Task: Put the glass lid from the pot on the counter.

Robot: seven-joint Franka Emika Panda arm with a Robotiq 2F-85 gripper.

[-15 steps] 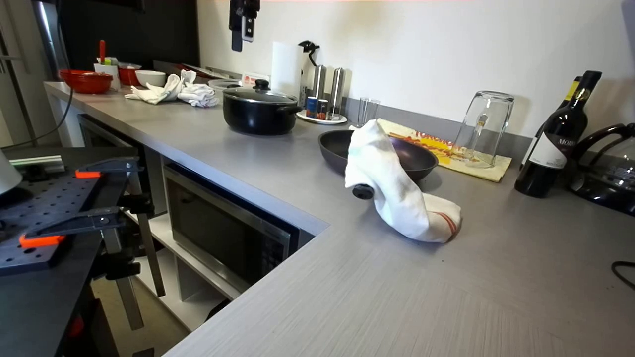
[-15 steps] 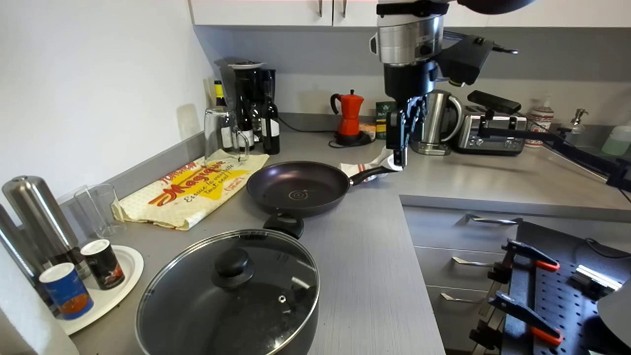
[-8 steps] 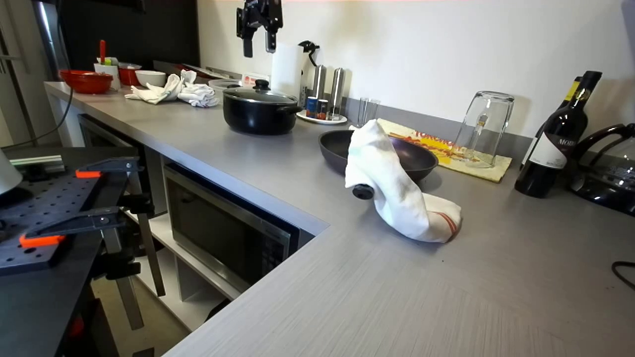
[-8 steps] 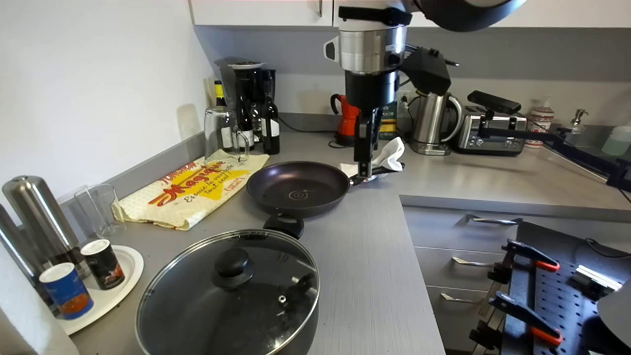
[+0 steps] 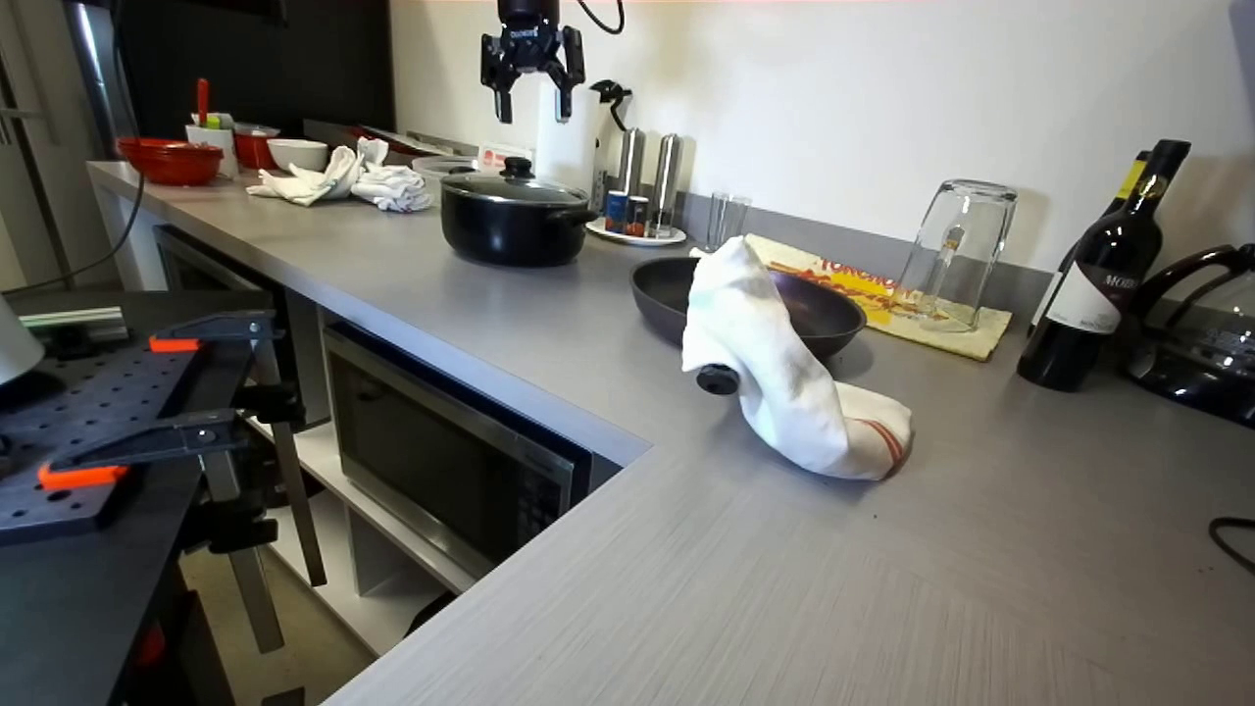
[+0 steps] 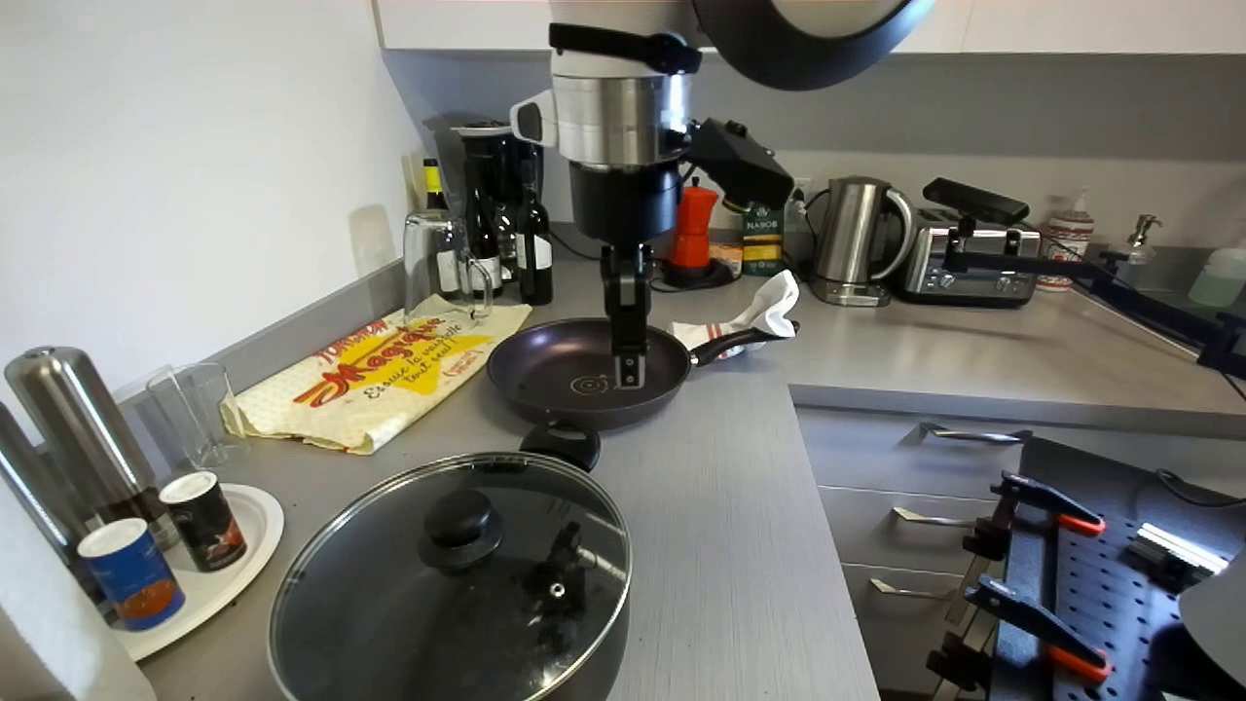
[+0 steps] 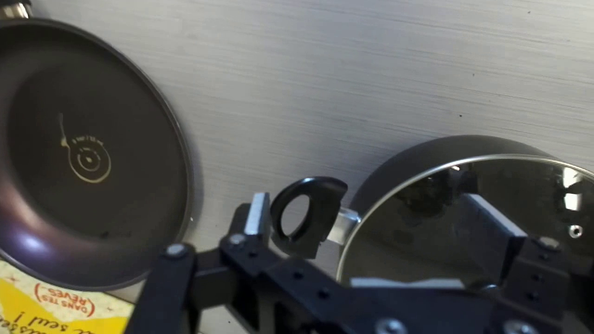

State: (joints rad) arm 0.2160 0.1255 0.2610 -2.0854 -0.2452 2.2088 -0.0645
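The glass lid (image 6: 428,613) is lying flat on the pot (image 5: 512,229), which is standing on the counter (image 6: 735,545). Its knob (image 6: 458,519) is pointing straight up, the round glass spreading equally all ways rather than along one long axis. In an exterior view, a small metal vent (image 6: 557,590) is sitting at four o'clock from the knob, and the pot's handle (image 6: 572,449) is jutting out at one o'clock, toward the frying pan (image 6: 560,365). In an exterior view, the gripper (image 5: 533,110) is hanging near twelve o'clock from the knob, clear of the lid, its fingers (image 5: 564,104) standing wide apart. Compared with a second ago, these fingers are showing side by side instead of overlapping. In an exterior view, the fingertips (image 6: 630,372) are now hanging farther toward eight o'clock, showing against the frying pan, while the lid and pot are keeping their places.
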